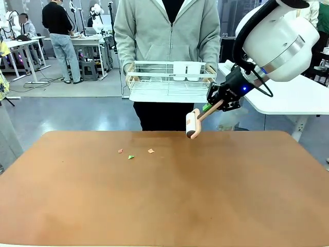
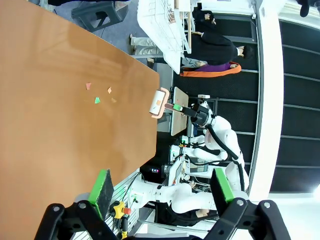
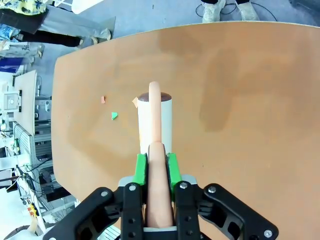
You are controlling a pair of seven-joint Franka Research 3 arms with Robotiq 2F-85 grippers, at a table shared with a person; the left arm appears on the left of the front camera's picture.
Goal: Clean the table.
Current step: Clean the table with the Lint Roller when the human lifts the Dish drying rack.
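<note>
While the handle end of the roller (image 1: 193, 123) is hiding inside the right gripper (image 1: 215, 104), its jaws are clamping that handle; roller is tilting head-down at the far edge of the table (image 1: 164, 200), contact unclear; table is lying long axis left-right between robot and person, near edge cut off; scraps (image 1: 131, 156) too small to identify; left gripper (image 2: 162, 186) is gaping wide, empty.

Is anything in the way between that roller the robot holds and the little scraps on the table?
Nothing visible. The right gripper holds the roller above the far edge of the table; only bare tabletop lies between it and the scraps to its left.
</note>
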